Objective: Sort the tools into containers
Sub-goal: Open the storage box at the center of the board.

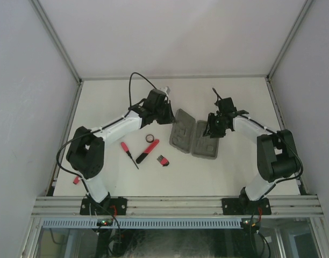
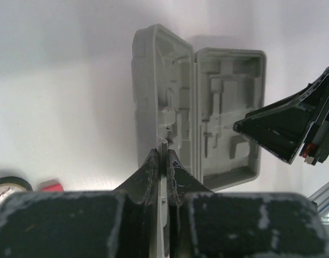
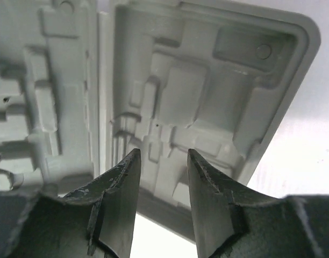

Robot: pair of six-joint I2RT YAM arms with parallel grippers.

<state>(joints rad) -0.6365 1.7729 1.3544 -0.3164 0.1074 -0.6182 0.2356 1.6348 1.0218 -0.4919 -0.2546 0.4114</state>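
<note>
The grey hinged case lies open mid-table, its left half [image 1: 181, 130] tilted up and its right half [image 1: 206, 141] lying flat. My left gripper [image 1: 169, 116] is shut on the near rim of the left half [image 2: 159, 80], and the thin grey wall shows between its pads [image 2: 151, 166]. My right gripper [image 3: 162, 156] hovers open over the moulded recesses of the right half [image 3: 207, 91], with nothing between its fingers. On the table left of the case lie a thin red-handled screwdriver [image 1: 128, 152], a longer red-black tool [image 1: 148, 151], a small black ring [image 1: 150, 138] and a hex key set [image 1: 163, 159].
A small red object [image 1: 76, 180] sits at the table's left edge beside the left arm's base. Grey walls and an aluminium frame close in the table on three sides. In the left wrist view the right gripper [image 2: 283, 129] reaches in over the case's right half [image 2: 229, 107].
</note>
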